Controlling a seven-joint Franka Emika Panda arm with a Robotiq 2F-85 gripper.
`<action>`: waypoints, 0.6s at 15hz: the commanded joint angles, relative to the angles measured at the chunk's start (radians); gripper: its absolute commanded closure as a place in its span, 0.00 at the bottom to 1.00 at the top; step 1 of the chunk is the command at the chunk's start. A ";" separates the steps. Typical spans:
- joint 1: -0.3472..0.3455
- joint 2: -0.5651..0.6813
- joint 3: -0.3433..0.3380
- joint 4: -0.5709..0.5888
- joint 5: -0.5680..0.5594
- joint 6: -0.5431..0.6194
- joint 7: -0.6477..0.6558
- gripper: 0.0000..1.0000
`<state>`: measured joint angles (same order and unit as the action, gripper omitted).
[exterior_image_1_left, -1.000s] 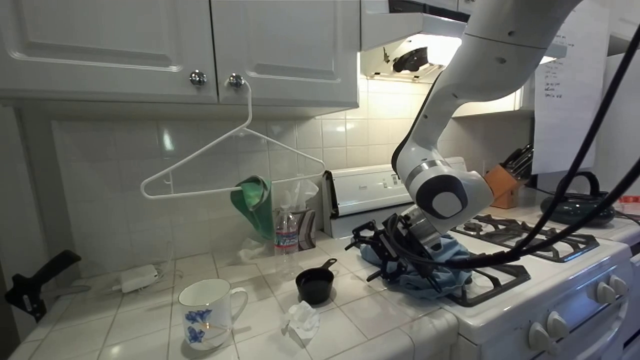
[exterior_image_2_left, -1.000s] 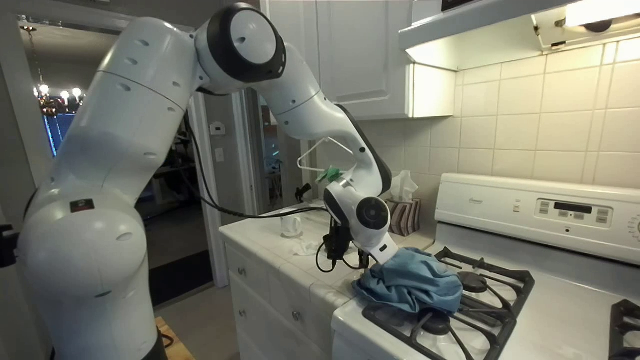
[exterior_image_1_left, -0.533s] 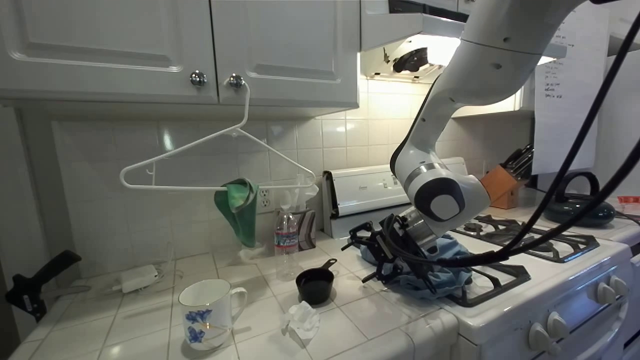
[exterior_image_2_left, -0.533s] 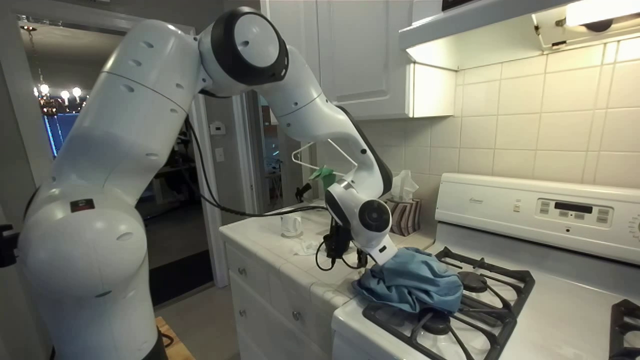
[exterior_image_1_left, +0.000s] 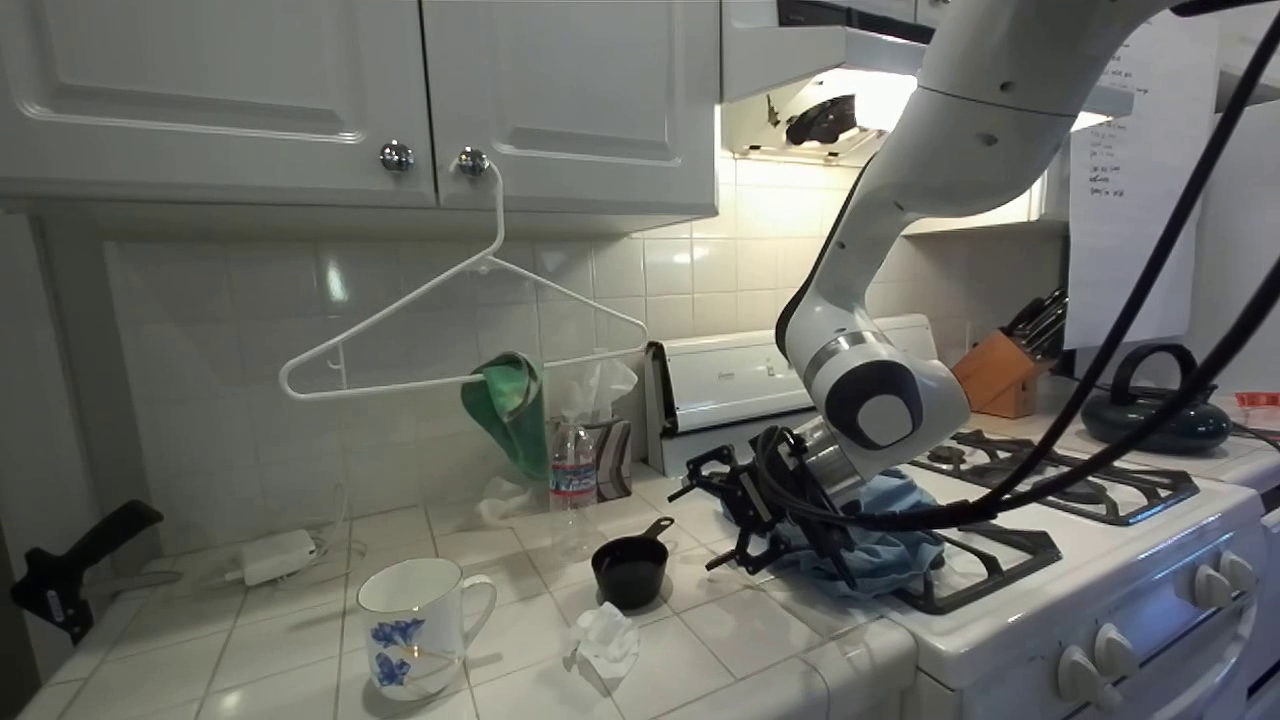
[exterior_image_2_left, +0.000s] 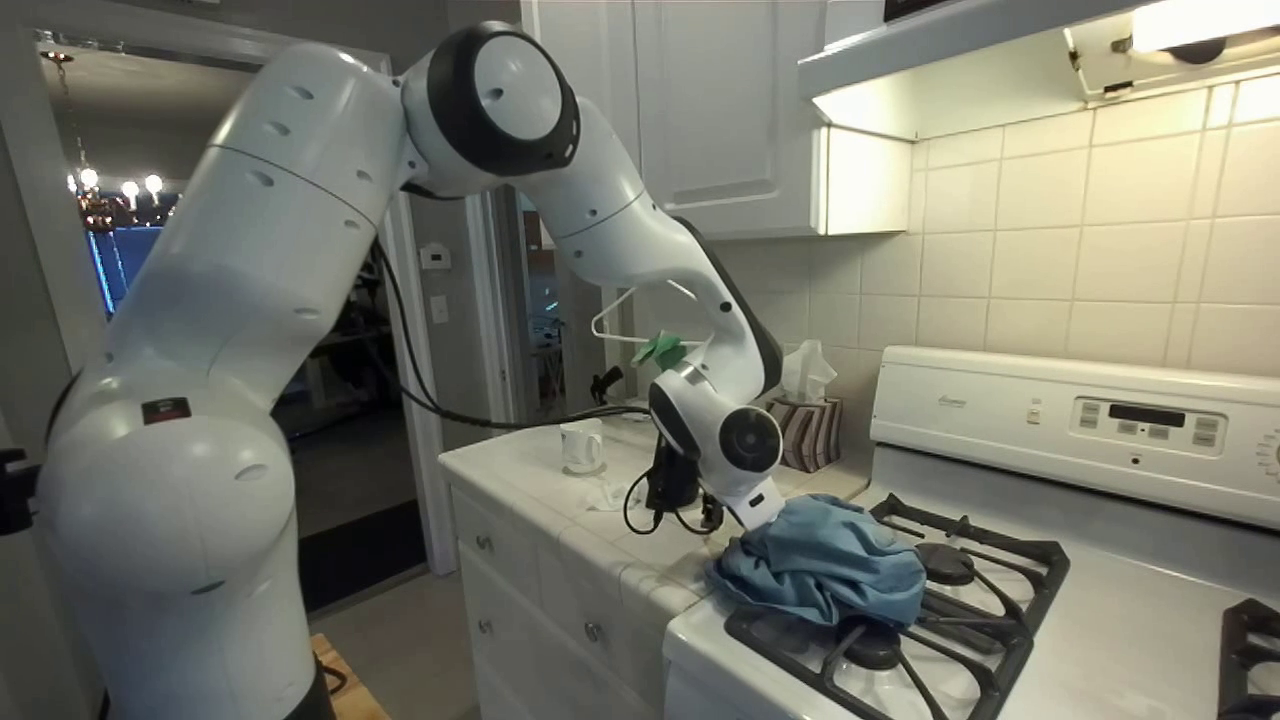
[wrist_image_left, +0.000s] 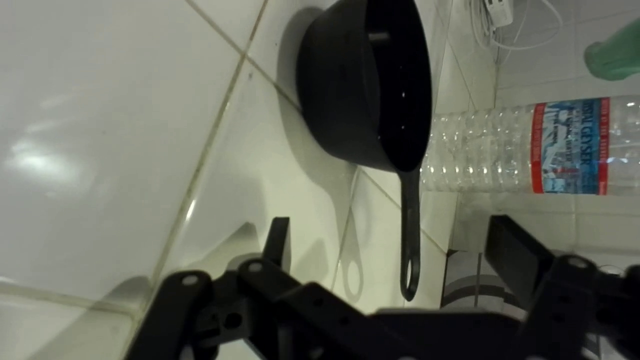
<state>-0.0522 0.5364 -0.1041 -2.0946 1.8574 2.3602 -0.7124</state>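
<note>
The gripper (exterior_image_1_left: 694, 531), fingers spread apart, hangs over the counter (exterior_image_1_left: 740, 630) beside the stove (exterior_image_2_left: 1140, 600). Farther from the stove, a black pot (exterior_image_1_left: 630, 575) (its handle jutting sideways) stands upright; on the stove lies a blue cloth (exterior_image_2_left: 825, 560).

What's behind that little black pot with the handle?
In the wrist view, a clear bottle stands behind the black pot. The pot covers the bottle's bottom end and a patch of tiled counter, so from there I can't see those.
</note>
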 joint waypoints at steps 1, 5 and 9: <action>0.020 0.033 -0.003 0.042 -0.023 -0.014 0.049 0.00; 0.033 0.049 0.001 0.067 -0.019 -0.019 0.060 0.02; 0.038 0.066 0.002 0.096 -0.012 -0.025 0.064 0.03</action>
<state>-0.0194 0.5744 -0.0997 -2.0394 1.8575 2.3472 -0.6801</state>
